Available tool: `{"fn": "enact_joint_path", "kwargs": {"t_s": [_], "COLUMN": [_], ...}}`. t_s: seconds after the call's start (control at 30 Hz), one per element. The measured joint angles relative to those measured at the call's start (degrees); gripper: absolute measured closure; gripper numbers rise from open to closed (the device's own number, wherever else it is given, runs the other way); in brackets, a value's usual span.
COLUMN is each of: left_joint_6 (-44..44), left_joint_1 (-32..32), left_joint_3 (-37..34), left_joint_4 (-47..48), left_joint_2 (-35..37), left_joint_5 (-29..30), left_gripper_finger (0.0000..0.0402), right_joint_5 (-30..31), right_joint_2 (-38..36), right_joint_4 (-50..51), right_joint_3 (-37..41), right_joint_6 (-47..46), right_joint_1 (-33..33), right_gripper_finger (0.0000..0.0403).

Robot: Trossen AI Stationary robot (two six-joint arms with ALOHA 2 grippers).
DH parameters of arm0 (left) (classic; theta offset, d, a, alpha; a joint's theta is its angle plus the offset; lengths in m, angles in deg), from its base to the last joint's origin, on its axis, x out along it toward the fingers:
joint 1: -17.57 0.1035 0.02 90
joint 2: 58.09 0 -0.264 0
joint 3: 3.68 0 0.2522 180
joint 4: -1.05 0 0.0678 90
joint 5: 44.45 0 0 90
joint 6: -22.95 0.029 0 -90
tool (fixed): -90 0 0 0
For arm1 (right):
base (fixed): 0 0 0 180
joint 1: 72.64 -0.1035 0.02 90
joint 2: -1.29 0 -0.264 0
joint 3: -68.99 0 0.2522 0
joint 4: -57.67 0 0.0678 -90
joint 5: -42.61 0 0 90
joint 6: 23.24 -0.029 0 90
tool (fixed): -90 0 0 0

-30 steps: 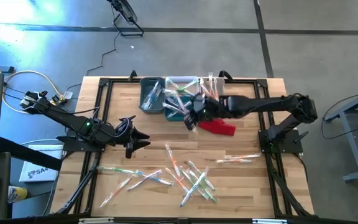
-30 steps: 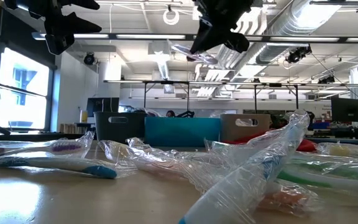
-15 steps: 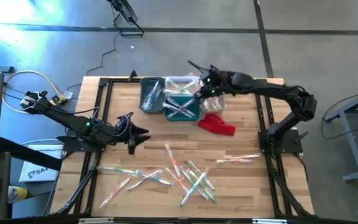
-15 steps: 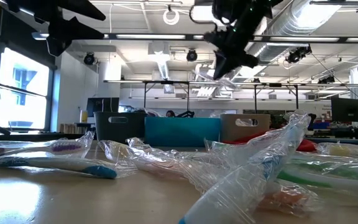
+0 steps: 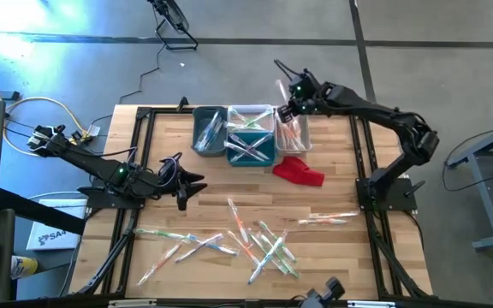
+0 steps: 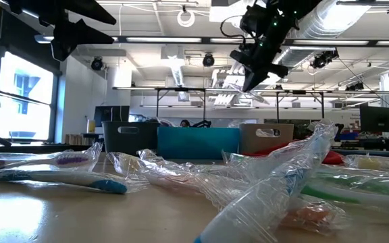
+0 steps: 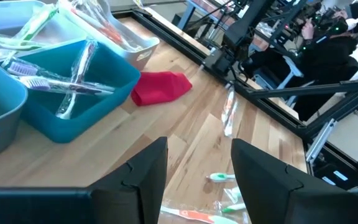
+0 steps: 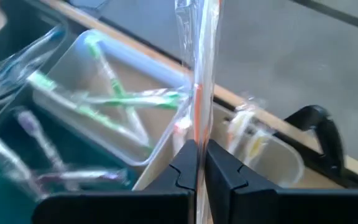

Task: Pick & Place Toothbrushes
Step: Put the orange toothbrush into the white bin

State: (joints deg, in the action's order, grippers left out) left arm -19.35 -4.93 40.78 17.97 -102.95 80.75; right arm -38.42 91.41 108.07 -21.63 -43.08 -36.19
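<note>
My right gripper [image 5: 283, 109] hovers over the bins at the far edge, shut on an orange-handled toothbrush [image 8: 198, 68] in a clear wrapper. Under it are a clear bin [image 8: 114, 102] with green toothbrushes, a teal bin [image 5: 252, 148] with purple ones, and a white bin [image 8: 263, 146]. A grey bin [image 5: 210, 131] stands to their left. Several wrapped toothbrushes [image 5: 259, 244] lie loose on the wood near the front edge. My left gripper [image 7: 194, 165] waits open above the table's left side, holding nothing. My right gripper pinches the wrapped toothbrush's orange handle [image 8: 197, 134] between its two fingers [image 8: 182, 163]. It slants down from the table's right side. The toothbrush sticks out past the fingertips toward the far edge, lifted clear above the bins. Its near end is hidden between the fingers.
A red cloth [image 5: 299, 171] lies on the wood just in front of the white bin. Two wrapped toothbrushes lie at the right. Black frame rails [image 5: 144, 154] border the table. Bare wood lies between the bins and the loose pile.
My right gripper, still shut on the toothbrush, has swung from over the teal bin and red cloth toward the far edge and right, and now hovers by the clear and white bins. My left gripper has turned slightly in place.
</note>
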Motion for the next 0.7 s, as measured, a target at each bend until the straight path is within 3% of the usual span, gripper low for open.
{"fn": "enact_joint_path", "kwargs": {"t_s": [0.4,0.7], "left_joint_6": [0.0,0.0], "left_joint_1": [0.0,0.0], "left_joint_3": [0.0,0.0], "left_joint_4": [0.0,0.0], "left_joint_2": [0.0,0.0], "left_joint_5": [0.1,0.4], "left_gripper_finger": [0.0226,0.0226], "right_joint_5": [0.7,1.4], "right_joint_2": [0.2,0.2], "right_joint_4": [-22.4,-20.6], "right_joint_3": [17.8,20.9], "right_joint_6": [-6.5,-8.7], "right_joint_1": [1.5,1.9], "right_gripper_finger": [0.0399,0.0399]}}
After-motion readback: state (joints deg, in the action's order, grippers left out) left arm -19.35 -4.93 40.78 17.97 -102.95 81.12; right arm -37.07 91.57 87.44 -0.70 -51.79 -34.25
